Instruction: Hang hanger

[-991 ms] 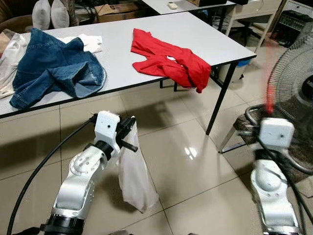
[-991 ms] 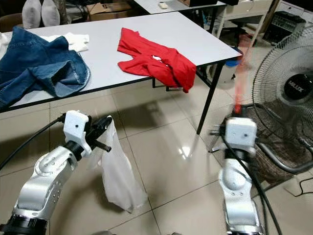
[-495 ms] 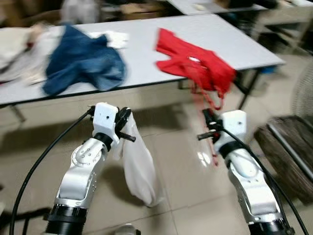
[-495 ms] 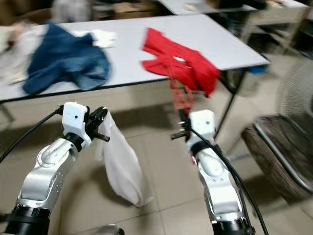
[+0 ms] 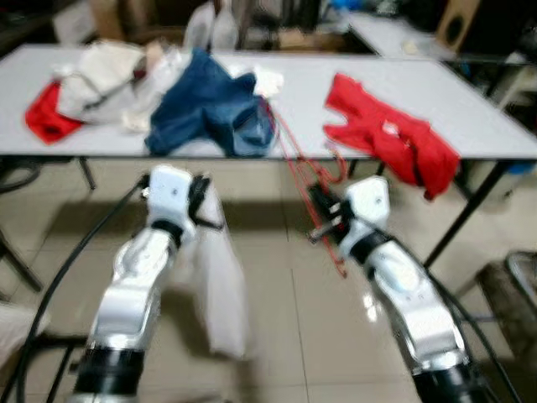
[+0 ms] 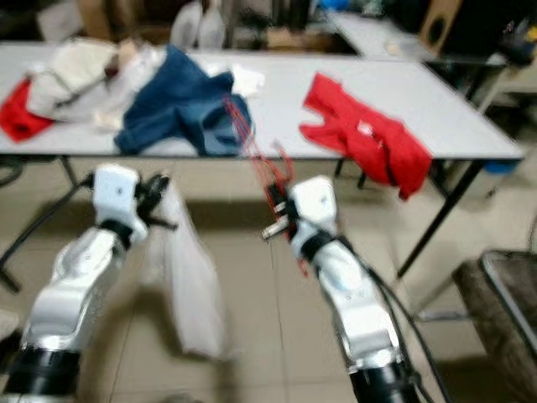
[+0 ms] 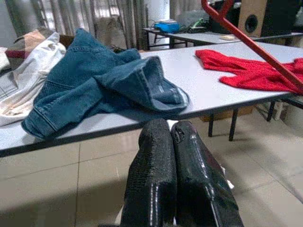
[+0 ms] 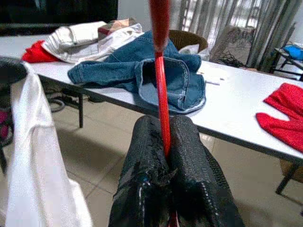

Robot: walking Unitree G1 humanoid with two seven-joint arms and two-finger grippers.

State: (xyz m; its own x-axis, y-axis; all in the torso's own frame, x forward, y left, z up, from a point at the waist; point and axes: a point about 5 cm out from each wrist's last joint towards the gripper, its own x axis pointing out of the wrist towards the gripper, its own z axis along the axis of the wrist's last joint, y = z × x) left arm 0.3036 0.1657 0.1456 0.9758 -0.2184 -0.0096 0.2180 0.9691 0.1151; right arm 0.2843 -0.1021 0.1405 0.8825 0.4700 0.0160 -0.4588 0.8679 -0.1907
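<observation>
On the far left of the long grey-white desk (image 5: 101,143) lies a small red cloth (image 5: 46,117), and just beside it a heap of pale cream and white clothes (image 5: 105,75). Next along is a crumpled blue denim garment (image 5: 210,113), spread near the front edge of the desk.

Below that edge, over the tiled floor (image 5: 277,336), the left gripper (image 5: 201,197) is raised on its silver arm. Its two black fingers (image 7: 163,179) are pressed together, pinching the top of a thin white cloth (image 5: 218,285) that hangs down limp from them towards the floor.

To the right of it, the right gripper (image 6: 277,217) is held up in front of the desk, its fingers (image 8: 189,175) clamped tight on a slim red hanger (image 8: 161,90). The hanger's thin red bars rise from the gripper and slant up towards the denim garment; the head views are blurred, so its full outline is hard to trace.

Further right on the desk lies a rumpled red shirt (image 5: 386,138), one part drooping over the front edge. A dark desk leg (image 5: 461,214) slants down beneath it.
</observation>
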